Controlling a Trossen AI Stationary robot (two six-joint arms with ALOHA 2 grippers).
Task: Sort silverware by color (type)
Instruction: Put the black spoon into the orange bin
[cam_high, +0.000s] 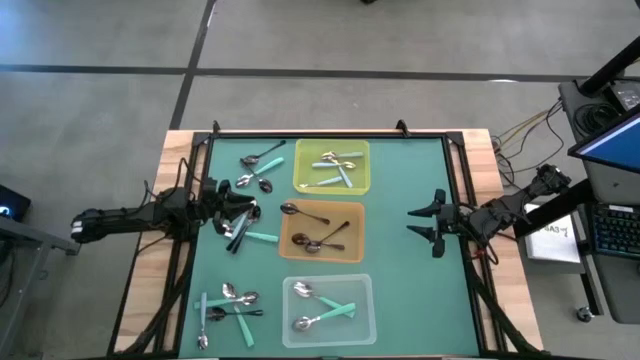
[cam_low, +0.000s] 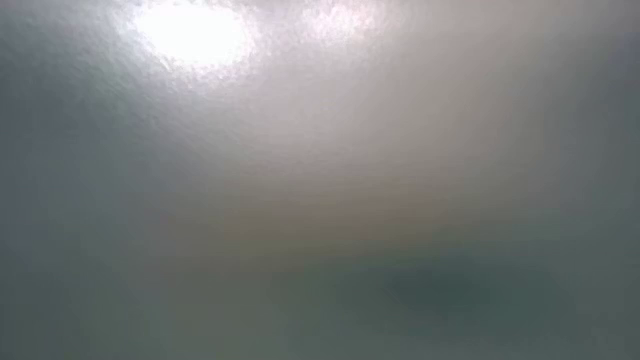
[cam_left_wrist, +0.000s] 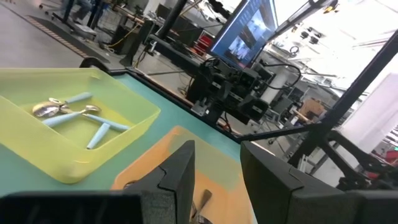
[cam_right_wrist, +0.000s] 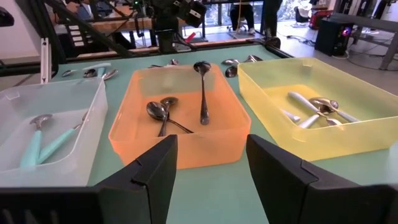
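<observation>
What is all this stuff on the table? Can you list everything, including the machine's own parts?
Yellow tray: one, far end of the middle row; holds light-blue-handled spoons.
Orange tray: one, middle; holds dark spoons.
Clear tray: one, near end; holds teal-handled and silver spoons.
Loose spoons: three clusters on the green mat's left side.
Left gripper: over the middle cluster.
Right gripper: open, right of the trays.
</observation>
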